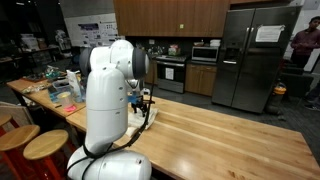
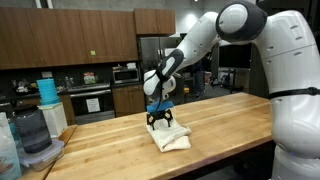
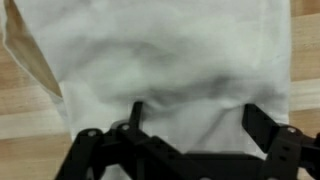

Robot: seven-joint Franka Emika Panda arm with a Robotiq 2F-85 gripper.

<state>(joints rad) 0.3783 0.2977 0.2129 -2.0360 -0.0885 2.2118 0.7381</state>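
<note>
Black claw (image 3: 192, 112) up front, jaws spread wide w/ nothing pinched, white cloth (image 3: 160, 55) crumpled directly beneath and btwn its fingers, contact unclear, light wood table (image 3: 20, 130) under cloth on both sides of claw, steel fridge (image 1: 250, 55) well behind

cloth (image 2: 172, 138) on table (image 2: 232, 126), gripper (image 2: 160, 123) just abv
</note>
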